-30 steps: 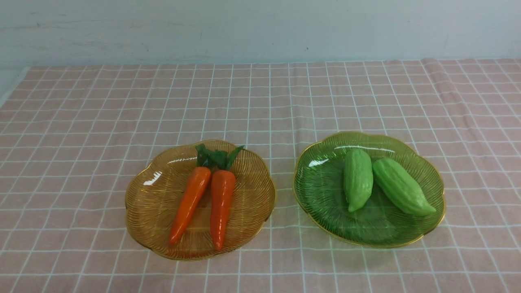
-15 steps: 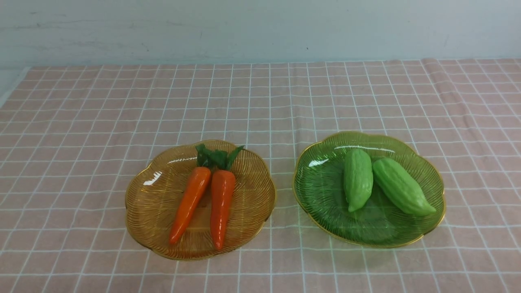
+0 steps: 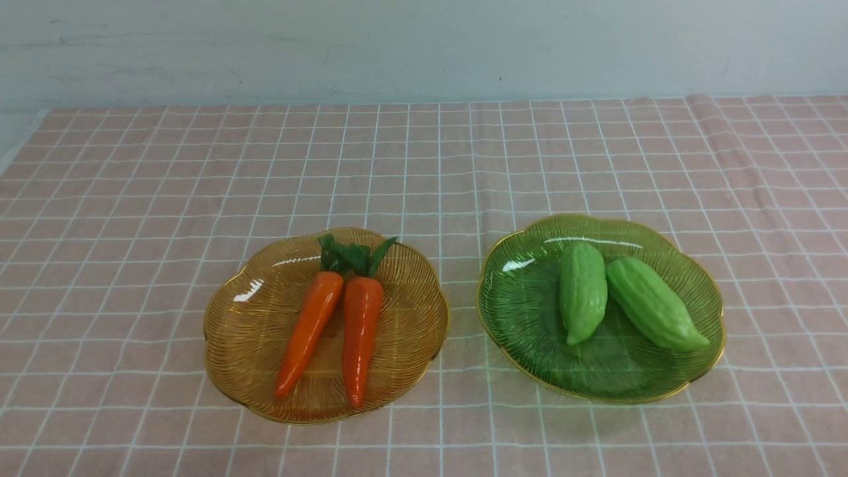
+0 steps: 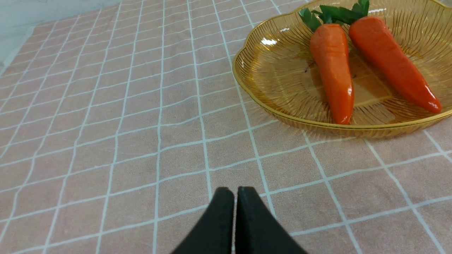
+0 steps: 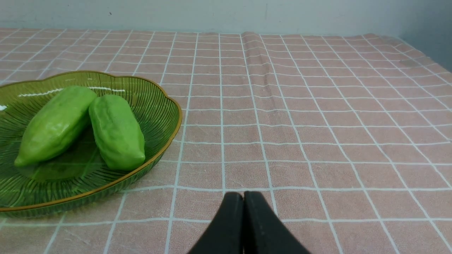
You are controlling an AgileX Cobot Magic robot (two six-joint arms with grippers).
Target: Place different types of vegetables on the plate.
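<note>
Nothing moved; carrots point(image 3: 334, 338) and gourds point(image 3: 619, 298) beyond the grippers point(image 4: 236, 192) point(image 5: 243, 194), both pairs of fingertips together.

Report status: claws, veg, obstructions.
Both claws shut, empty. Two glossy orange carrots on amber glass plate; two light green ridged gourds on green one. Nothing blocking.

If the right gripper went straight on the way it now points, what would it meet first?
Probably the cloth ahead of its fingers; the green plate looks off to one side, though depth is unclear.
</note>
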